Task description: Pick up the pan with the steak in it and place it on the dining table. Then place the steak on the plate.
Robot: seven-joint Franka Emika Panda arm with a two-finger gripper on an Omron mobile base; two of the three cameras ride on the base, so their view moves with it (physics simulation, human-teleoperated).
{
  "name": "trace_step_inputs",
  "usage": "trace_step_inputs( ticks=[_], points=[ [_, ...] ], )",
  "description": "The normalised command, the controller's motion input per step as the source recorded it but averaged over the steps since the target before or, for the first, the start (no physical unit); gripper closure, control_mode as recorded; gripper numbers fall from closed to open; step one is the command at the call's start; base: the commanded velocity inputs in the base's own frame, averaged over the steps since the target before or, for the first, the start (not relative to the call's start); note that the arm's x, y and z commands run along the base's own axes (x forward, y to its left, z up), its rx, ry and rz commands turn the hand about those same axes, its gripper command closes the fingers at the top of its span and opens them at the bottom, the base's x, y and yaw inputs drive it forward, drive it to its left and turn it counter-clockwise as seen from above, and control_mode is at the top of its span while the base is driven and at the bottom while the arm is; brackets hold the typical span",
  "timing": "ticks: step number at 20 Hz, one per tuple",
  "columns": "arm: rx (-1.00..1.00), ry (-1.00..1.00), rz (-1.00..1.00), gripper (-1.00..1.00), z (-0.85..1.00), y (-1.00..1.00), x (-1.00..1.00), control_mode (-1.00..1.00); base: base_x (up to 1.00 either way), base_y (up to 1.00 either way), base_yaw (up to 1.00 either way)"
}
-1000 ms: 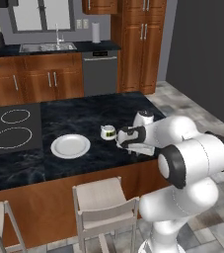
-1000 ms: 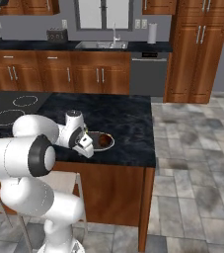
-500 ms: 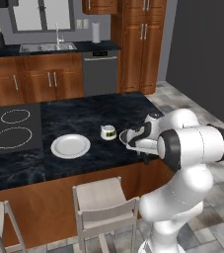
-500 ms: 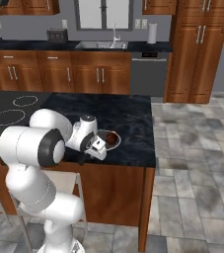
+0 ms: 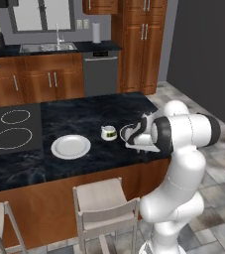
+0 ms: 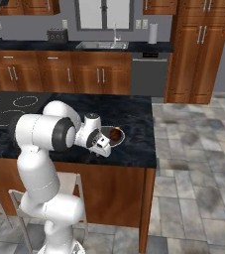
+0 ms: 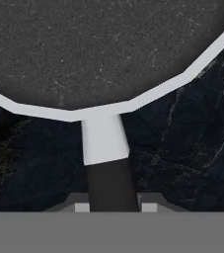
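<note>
I see my gripper [image 7: 111,207] clamped on the black handle of the pan [image 7: 103,54], which sits on the dining table [image 5: 84,166] holding the steak [image 6: 116,134], right of the plate [image 5: 71,147].

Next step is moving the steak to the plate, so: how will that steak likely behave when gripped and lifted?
The steak looks small and lumpy, so probably light but awkward to grip squarely. Lying loose in the smooth, shallow pan, it may slide when nudged. Its rounded shape could slip between narrow fingers.
</note>
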Motion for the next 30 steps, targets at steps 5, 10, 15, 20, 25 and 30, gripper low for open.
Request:
trace_step_inputs(
  ticks=[5,10,15,20,25,30],
  points=[
    [-0.05,0.04,0.00,1.00,-0.06,0.03,0.17,-1.00,0.00,0.00,0.00],
    [-0.01,0.00,0.00,1.00,-0.02,0.00,0.01,-1.00,0.00,0.00,0.00],
    [0.00,0.01,0.00,1.00,-0.01,0.00,0.00,-1.00,0.00,0.00,0.00],
    [0.00,0.01,0.00,-1.00,-0.01,0.00,0.00,-1.00,0.00,0.00,0.00],
    [0.00,0.00,-0.02,-1.00,0.06,0.00,0.00,-1.00,0.00,0.00,0.00],
    [0.01,-0.03,-0.07,-1.00,0.43,0.00,0.00,-1.00,0.00,0.00,0.00]
  ],
)
